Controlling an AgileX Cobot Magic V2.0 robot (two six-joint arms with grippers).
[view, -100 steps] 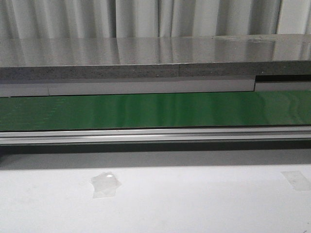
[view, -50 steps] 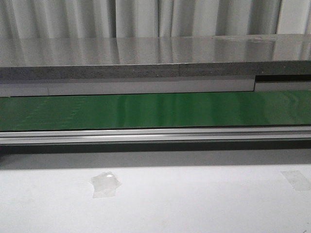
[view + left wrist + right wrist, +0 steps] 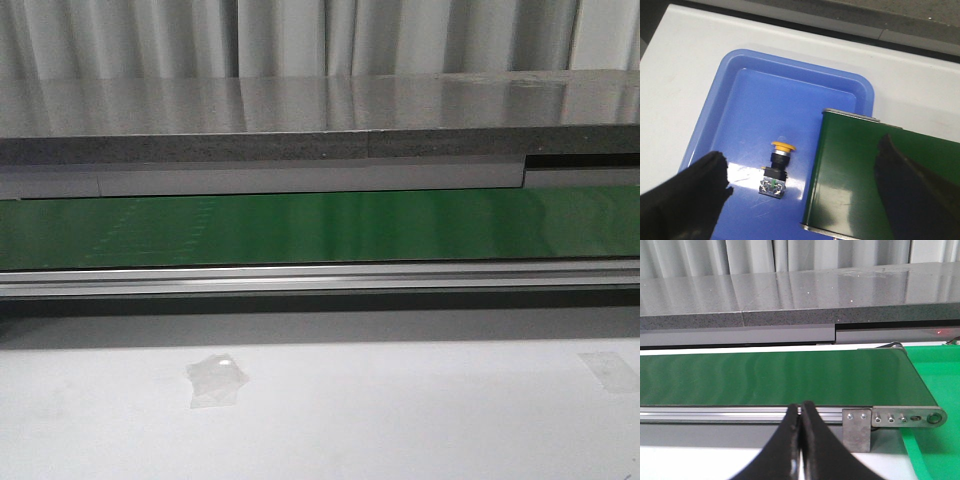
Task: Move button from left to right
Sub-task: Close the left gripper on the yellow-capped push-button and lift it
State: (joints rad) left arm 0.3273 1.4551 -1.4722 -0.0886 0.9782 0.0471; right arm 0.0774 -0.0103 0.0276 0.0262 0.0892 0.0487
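The button (image 3: 776,169) lies on its side in a blue tray (image 3: 735,100), its yellow cap (image 3: 782,146) at one end and the black body with metal terminals at the other. My left gripper (image 3: 801,155) hovers over it, open. One black finger (image 3: 695,195) is over the tray, the other (image 3: 910,185) over the end of the green belt (image 3: 850,170). The button sits apart from both fingers. In the right wrist view my right gripper (image 3: 800,410) is shut on nothing, in front of the belt's rail. Neither gripper shows in the front view.
The green conveyor belt (image 3: 320,228) runs across the table behind an aluminium rail (image 3: 320,278). A green bin (image 3: 935,450) sits past the belt's right end with its metal bracket (image 3: 857,427). Two tape patches (image 3: 215,380) (image 3: 608,370) lie on the white table. A grey shelf (image 3: 320,120) is behind.
Faint light marks on the left part of the belt have drifted to the right. No arm or object has entered the front view.
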